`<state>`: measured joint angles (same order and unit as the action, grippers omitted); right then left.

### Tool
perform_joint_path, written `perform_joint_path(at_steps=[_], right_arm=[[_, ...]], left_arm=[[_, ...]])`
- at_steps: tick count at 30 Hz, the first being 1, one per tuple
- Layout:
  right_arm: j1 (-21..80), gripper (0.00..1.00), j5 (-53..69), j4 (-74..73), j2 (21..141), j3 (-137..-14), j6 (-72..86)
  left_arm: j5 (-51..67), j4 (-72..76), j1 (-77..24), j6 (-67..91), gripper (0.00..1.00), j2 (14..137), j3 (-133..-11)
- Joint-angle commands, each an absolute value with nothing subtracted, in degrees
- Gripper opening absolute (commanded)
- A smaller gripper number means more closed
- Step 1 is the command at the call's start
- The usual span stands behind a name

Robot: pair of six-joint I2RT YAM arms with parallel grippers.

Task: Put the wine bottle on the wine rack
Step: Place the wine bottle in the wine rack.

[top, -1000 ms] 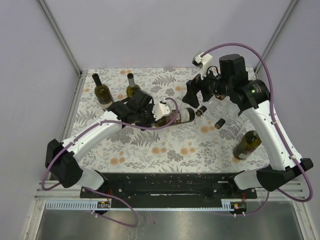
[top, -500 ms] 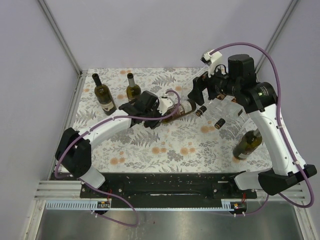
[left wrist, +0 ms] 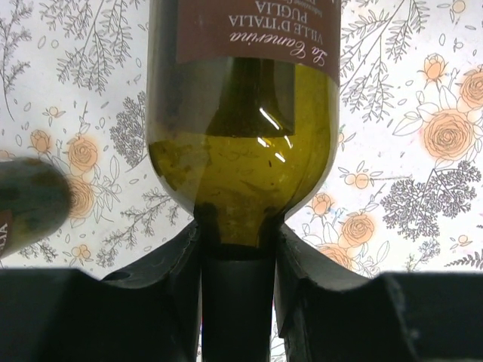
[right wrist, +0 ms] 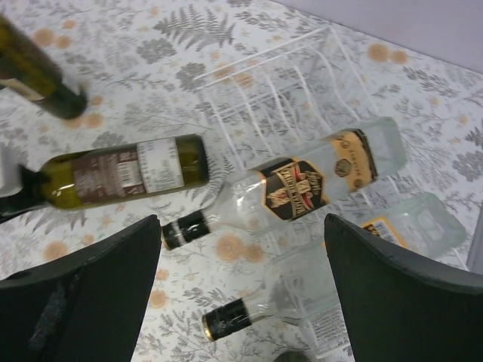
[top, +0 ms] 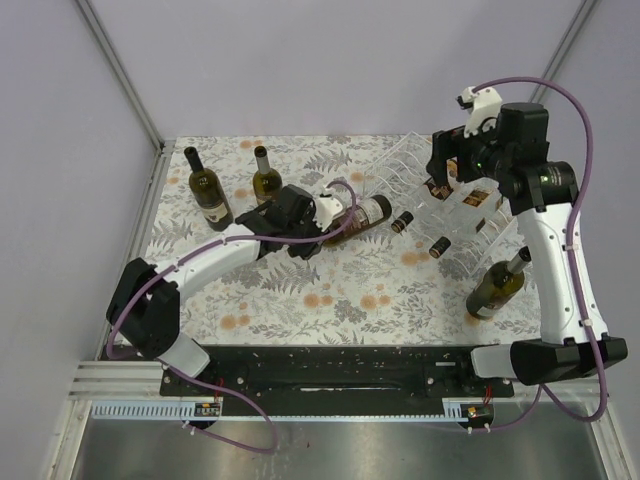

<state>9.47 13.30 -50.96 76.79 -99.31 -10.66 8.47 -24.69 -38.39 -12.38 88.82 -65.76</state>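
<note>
My left gripper [top: 328, 216] is shut on the neck of a green wine bottle [top: 366, 211] with a brown label. It holds the bottle lying level, base pointing right, just left of the clear wine rack [top: 402, 168]. In the left wrist view the black fingers [left wrist: 179, 264] clamp the neck below the bottle's shoulder [left wrist: 241, 151], gripper [left wrist: 240, 241]. My right gripper [top: 441, 172] is open and empty, raised over the rack. In the right wrist view it [right wrist: 245, 264] looks down on the rack [right wrist: 264, 83] and the green bottle [right wrist: 124, 175].
Two clear bottles [top: 403, 222] [top: 438, 245] with black caps lie in the rack's cradles; both show in the right wrist view [right wrist: 302, 185] [right wrist: 339, 294]. Two green bottles [top: 207, 190] [top: 265, 178] stand at the back left. Another green bottle [top: 495, 288] stands at the right front.
My left gripper carried the green bottle rightwards toward the rack, then held still. My right gripper has moved level to the right and toward the back, away from the bottle, uncovering the rack.
</note>
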Motion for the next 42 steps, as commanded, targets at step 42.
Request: perform_joint_path(at_steps=[42], right_arm=[[-7.03,0.96,23.12,-46.41,81.04,-98.70,-5.27]], left_arm=[[13.45,-3.08,-38.06,-2.20,0.00,93.25,-66.88]])
